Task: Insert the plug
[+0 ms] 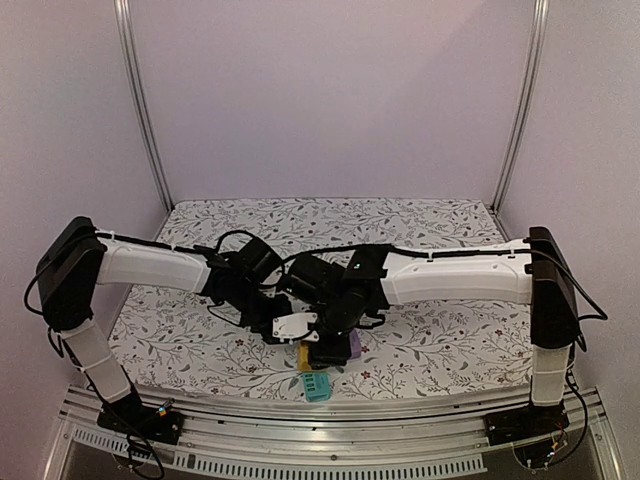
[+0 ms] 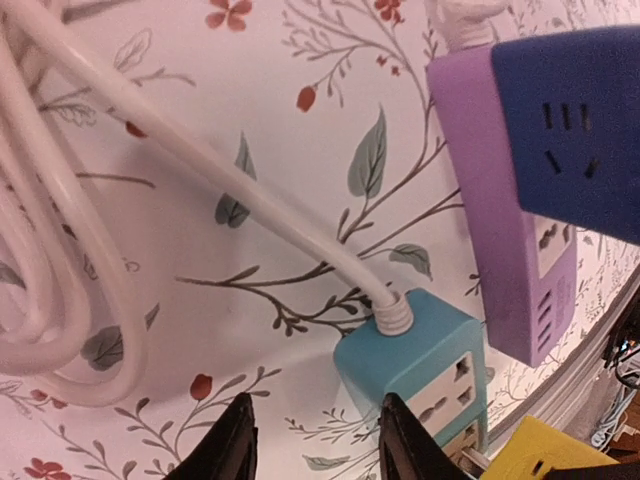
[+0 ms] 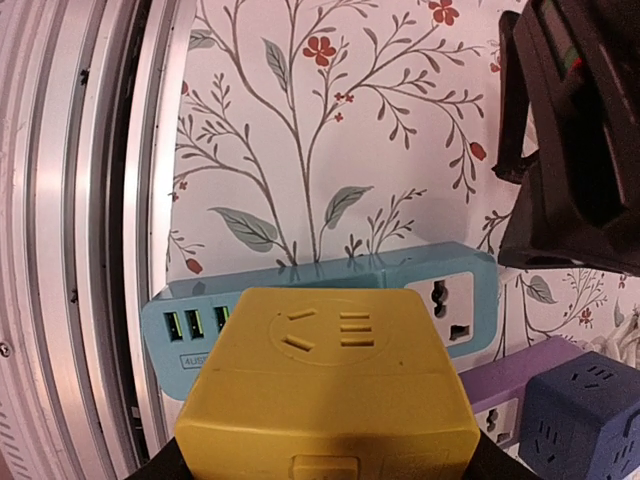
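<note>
1. My right gripper (image 3: 325, 465) is closed on the yellow cube adapter (image 3: 325, 390). Its fingers are mostly hidden behind the cube. I take this for the plug. Its socket face looks back at me, so the prongs should point away; I cannot see them.
2. Just beyond the cube lies the teal power strip (image 3: 320, 300), flat on the tabletop (image 2: 200, 260) with its sockets facing up. One socket shows clear just right of the cube, probably my target.
3. My left gripper (image 2: 315, 420) is open and empty over the tabletop. The strip's cord end is just ahead of its right finger. Likely posted there to steady the strip.
4. Farther out, the purple strip (image 2: 510, 250) lies beside the teal one and carries a blue cube (image 2: 570, 120). The white cable (image 2: 250, 205) trails off left.
</note>
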Controlling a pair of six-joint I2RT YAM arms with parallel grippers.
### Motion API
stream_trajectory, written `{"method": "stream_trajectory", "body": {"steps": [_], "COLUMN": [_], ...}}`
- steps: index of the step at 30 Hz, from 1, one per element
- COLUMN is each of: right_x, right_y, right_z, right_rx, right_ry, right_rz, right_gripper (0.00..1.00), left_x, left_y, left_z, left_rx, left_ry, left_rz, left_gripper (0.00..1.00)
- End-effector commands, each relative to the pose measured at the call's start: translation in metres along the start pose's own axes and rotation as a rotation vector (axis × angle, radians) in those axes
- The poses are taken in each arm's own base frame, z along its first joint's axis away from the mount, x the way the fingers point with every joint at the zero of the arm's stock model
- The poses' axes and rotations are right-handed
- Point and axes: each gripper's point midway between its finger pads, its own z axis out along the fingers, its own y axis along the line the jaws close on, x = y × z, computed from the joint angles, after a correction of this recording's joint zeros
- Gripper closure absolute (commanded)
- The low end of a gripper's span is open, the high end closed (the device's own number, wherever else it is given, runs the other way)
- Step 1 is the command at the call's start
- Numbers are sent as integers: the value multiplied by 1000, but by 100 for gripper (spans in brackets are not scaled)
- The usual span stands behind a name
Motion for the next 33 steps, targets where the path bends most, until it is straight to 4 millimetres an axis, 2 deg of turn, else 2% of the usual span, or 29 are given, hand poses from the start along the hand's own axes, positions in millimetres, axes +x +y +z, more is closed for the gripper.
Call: {"method": "stream_trajectory", "body": {"steps": [1, 5, 10, 13, 16, 19, 23, 28, 33], "right_x": [2, 2, 0, -6, 0, 12, 20, 24, 19], "right_y": [-15, -15, -9, -2, 4, 13, 14, 6, 2], "right_z": [-22, -32, -25, -24, -26, -21, -14, -4, -3], "right_rx": [85, 93, 61, 15, -15, -47, -64, -49, -29], "right_ry": [12, -1, -15, -42, -42, -25, -16, -7, -22], "right_rz": [-21, -22, -48, -51, -51, -60, -87, -108, -111], "right_gripper": [100, 100, 100, 100, 100, 100, 100, 100, 100], "left_x": [-16, -20, -26, -26, -25, -20, -14, -13, -3], "left_y": [-14, -15, -13, -13, -12, -4, 0, 0, 13], "left_z": [-17, -19, -31, -37, -42, -45, -44, -43, -23], "left_rx": [-12, -20, -45, -47, -54, -90, -79, -80, -106], "left_ry": [-47, -59, -93, -110, -111, -103, -101, -104, -67], "left_rz": [62, 69, 74, 74, 79, 73, 57, 36, -5], "left_gripper": [58, 58, 56, 51, 43, 42, 41, 39, 45]}}
